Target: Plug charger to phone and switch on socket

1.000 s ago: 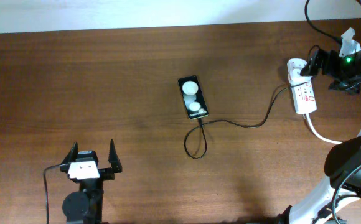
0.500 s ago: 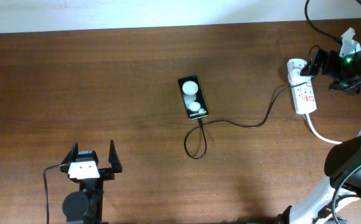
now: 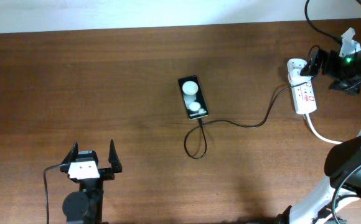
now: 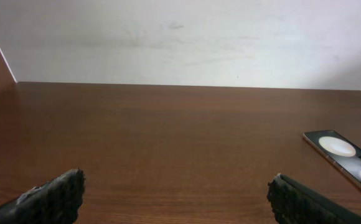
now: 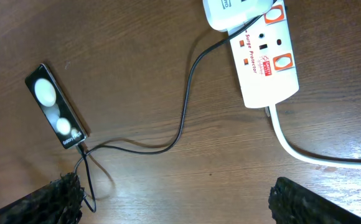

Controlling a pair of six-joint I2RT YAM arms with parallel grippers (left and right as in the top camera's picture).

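The black phone (image 3: 193,98) lies flat mid-table, its screen reflecting two white lights; it also shows in the left wrist view (image 4: 348,158) and the right wrist view (image 5: 56,107). The thin black charger cable (image 3: 255,124) meets the phone's near end, loops, and runs right to the white adapter (image 3: 296,66), which sits in the far end of the white socket strip (image 3: 305,94). The right wrist view shows the cable (image 5: 183,118), adapter (image 5: 239,9) and strip (image 5: 264,65) with red switch marks. My right gripper (image 3: 316,61) hovers by the adapter, open and empty (image 5: 177,199). My left gripper (image 3: 94,155) is open and empty near the front left (image 4: 177,199).
The strip's thick white cord (image 3: 320,134) curves toward the right arm's base (image 3: 355,165). A white wall (image 4: 180,37) borders the table's far edge. The brown wooden table (image 3: 106,74) spreads bare to the left of the phone.
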